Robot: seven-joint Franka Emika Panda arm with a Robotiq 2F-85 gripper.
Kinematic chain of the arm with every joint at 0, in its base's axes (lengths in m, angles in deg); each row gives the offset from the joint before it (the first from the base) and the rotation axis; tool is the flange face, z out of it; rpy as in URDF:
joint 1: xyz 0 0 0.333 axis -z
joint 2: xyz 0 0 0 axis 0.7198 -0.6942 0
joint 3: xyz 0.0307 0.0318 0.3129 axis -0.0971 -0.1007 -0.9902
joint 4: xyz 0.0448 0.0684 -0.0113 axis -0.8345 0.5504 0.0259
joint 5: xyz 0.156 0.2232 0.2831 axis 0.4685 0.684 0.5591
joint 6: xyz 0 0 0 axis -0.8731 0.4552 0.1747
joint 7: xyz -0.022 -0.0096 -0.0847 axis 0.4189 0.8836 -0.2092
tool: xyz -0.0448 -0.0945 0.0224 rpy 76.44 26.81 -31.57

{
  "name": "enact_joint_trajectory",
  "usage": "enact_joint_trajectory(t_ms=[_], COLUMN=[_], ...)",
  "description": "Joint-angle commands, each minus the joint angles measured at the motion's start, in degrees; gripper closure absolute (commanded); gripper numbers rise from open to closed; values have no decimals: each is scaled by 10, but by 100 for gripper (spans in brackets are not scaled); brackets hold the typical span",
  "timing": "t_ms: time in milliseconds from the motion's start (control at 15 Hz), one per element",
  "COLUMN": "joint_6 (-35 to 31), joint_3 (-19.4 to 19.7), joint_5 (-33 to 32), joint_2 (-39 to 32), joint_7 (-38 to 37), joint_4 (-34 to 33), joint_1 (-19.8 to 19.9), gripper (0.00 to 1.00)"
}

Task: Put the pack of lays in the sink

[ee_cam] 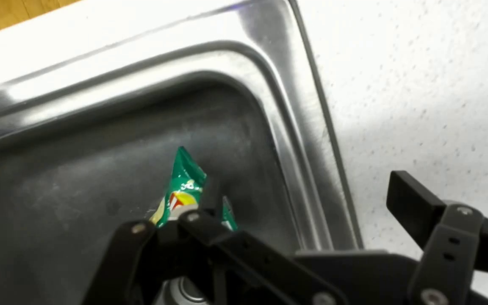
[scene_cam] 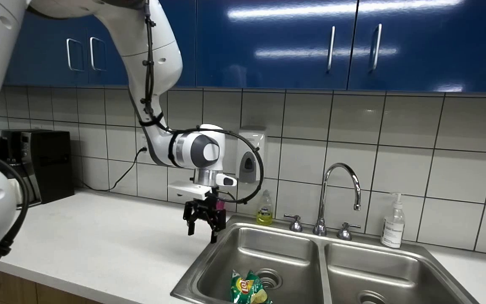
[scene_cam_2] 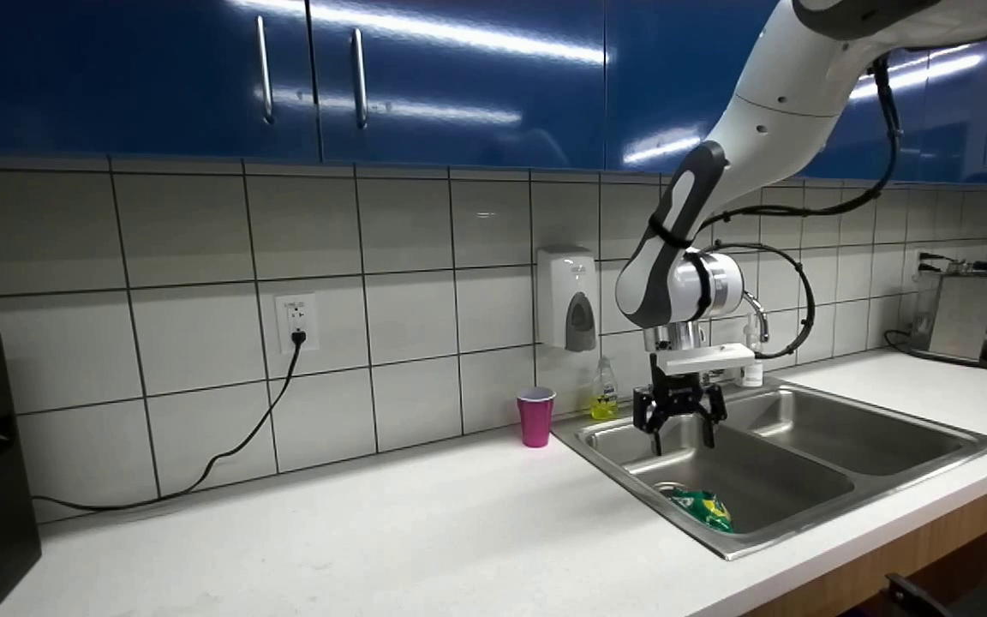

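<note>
The green pack of Lays (scene_cam: pixel 248 289) lies on the bottom of the nearer left basin of the steel sink (scene_cam: pixel 322 266), beside the drain. It also shows in an exterior view (scene_cam_2: pixel 703 510), low in the basin (scene_cam_2: pixel 845 517). In the wrist view the pack (ee_cam: pixel 184 186) is partly hidden behind one gripper finger. My gripper (scene_cam: pixel 202 233) is open and empty, well above the pack. It hangs near the left basin's edge, which also shows in an exterior view (scene_cam_2: pixel 683 440). In the wrist view its spread fingers (ee_cam: pixel 311 199) straddle the sink's rim (ee_cam: pixel 311 144), apart from the pack.
A pink cup (scene_cam_2: pixel 536 418) stands on the white counter (scene_cam_2: pixel 425 523) by the sink corner. A yellow dish soap bottle (scene_cam: pixel 264 210), the faucet (scene_cam: pixel 322 202) and a pump bottle (scene_cam: pixel 392 226) line the sink's back. Blue cabinets (scene_cam: pixel 276 46) hang above.
</note>
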Motion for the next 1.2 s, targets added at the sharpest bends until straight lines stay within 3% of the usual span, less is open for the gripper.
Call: enact_joint_trajectory(t_ms=[0,800,867,1133], joint_6=[20,62,44,50], joint_3=[-23,-77,-71,-77], joint_5=[-17,-14,-6,-6], joint_2=[82,292,234,273], joint_7=[16,-15,3,1], joint_4=[78,256,221,247], joint_1=[-15,-53,-46,-48], gripper=[0,0,0,0])
